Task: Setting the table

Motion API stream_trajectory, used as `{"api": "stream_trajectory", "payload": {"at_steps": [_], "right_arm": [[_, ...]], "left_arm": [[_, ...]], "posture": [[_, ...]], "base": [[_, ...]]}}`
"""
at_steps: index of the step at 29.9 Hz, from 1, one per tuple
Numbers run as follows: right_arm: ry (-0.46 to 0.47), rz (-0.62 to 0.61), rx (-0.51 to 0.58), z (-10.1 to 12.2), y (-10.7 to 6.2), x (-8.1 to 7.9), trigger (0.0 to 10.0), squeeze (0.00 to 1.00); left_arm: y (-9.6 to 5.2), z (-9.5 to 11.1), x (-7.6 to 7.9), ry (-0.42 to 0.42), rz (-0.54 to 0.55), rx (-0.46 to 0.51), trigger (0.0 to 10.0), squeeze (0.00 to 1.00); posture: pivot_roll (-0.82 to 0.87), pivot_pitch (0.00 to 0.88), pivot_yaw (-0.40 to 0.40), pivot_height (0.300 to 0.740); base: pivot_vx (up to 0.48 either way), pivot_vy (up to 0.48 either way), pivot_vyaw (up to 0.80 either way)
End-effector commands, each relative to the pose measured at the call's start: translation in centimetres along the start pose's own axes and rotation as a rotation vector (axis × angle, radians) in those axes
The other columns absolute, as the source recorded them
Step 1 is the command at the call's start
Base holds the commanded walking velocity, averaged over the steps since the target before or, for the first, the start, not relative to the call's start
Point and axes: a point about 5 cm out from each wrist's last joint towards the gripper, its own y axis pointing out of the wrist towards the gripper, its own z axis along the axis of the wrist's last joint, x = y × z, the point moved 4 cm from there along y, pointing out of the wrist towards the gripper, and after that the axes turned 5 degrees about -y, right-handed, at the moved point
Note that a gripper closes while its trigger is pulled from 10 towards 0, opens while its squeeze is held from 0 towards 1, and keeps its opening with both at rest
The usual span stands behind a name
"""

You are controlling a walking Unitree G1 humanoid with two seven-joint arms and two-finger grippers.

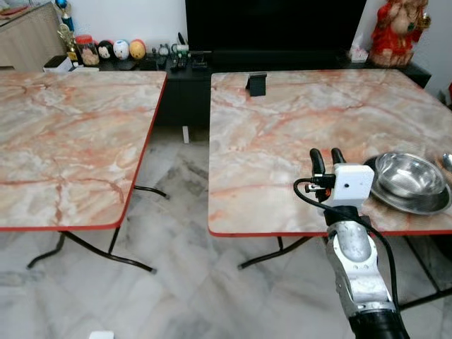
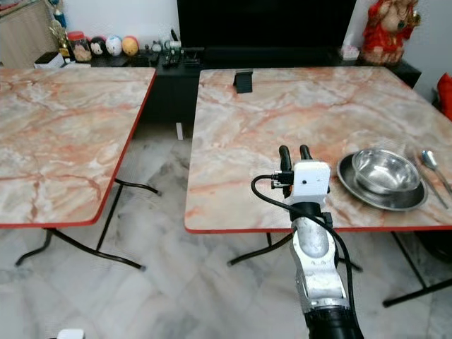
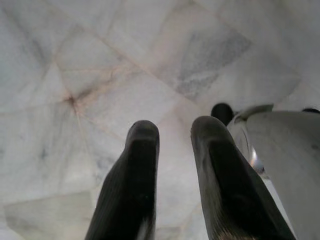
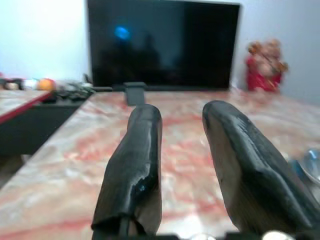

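Observation:
A steel bowl [image 1: 409,174] sits in a steel plate [image 1: 387,196] near the front right edge of the right marble table [image 1: 282,141]. A spoon [image 2: 431,161] lies just right of the plate. My right gripper [image 1: 328,155] is raised over the table's front edge, a little left of the plate. Its two black fingers [image 4: 142,150] stand slightly apart and hold nothing, and they point along the tabletop toward the television. My left gripper [image 3: 175,131] hangs low with its fingers apart, pointing at the marble floor.
A second marble table [image 1: 70,141] stands to the left, with a floor gap [image 1: 180,162] between the two. A small black stand [image 1: 256,83] sits at the right table's far edge. Behind are a black television [image 1: 275,25], a low cabinet with trinkets [image 1: 120,49] and a red statue [image 1: 399,32].

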Motion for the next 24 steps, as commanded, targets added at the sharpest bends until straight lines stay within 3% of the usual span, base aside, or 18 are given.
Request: {"api": "stream_trajectory", "payload": {"at_steps": [1,11,24], "right_arm": [[0.016,0.013,0.022,0.6,0.3,-0.7,10.0,0.0],[0.042,0.009,0.023,0.5,0.3,-1.3,10.0,0.0],[0.035,0.075,0.021,0.5,0.6,-1.7,10.0,0.0]], "left_arm": [[-0.1,-0.1,-0.6,-0.001,0.018,-0.012,10.0,0.0],[0.0,0.8,-1.2,0.012,0.029,-0.001,10.0,0.0],[0.1,0.7,-0.8,0.005,0.024,0.004,10.0,0.0]], "posture": [[-0.06,0.0,0.033,0.74],[-0.07,0.0,0.061,0.74],[-0.06,0.0,0.047,0.74]], "base": [[0.0,0.319,0.0],[0.0,0.32,0.0],[0.0,0.319,0.0]]}}
